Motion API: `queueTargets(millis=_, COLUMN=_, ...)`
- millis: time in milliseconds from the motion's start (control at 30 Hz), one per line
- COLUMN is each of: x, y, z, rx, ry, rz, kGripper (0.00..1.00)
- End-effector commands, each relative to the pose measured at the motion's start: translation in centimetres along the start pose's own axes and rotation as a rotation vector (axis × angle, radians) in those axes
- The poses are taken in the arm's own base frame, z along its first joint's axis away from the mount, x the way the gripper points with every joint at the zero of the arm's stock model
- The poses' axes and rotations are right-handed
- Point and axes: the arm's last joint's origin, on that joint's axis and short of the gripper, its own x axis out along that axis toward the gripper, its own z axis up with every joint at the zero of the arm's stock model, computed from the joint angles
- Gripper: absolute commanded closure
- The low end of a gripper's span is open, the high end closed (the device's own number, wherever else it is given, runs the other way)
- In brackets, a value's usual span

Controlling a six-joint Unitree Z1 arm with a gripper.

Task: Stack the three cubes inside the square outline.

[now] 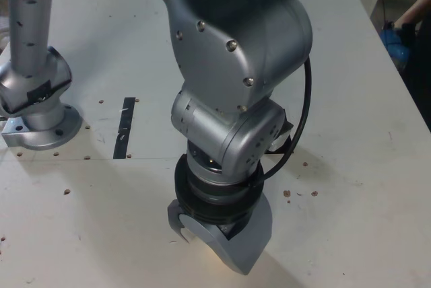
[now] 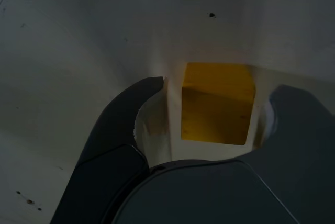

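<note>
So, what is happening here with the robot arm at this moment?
The arm is bent low over the white table, its gripper pointing down. In the wrist view a yellow cube sits between the jaws, with a gap showing beside it, so it does not look gripped yet. No other cube or square outline is visible; a black tape strip lies behind.

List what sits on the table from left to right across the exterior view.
Arm base → black tape strip → end effector, lowered to the table → a person's dark sleeve at the far right edge.
</note>
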Motion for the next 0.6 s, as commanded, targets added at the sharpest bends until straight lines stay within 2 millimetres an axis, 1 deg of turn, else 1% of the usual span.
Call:
queueTargets(millis=0, x=0.15, y=-0.03, z=0.14, rx=-0.002, ry=0.0, rz=-0.001, kGripper=0.61)
queueTargets(millis=300, x=0.36, y=0.02, z=0.22, rx=0.012, ry=0.005, rz=0.003, kGripper=0.62)
queueTargets(millis=467, x=0.32, y=0.16, z=0.2, rx=0.013, ry=0.004, rz=0.013, kGripper=0.67)
queueTargets(millis=567, x=-0.06, y=0.38, z=-0.24, rx=0.008, ry=0.009, rz=0.019, kGripper=0.69)
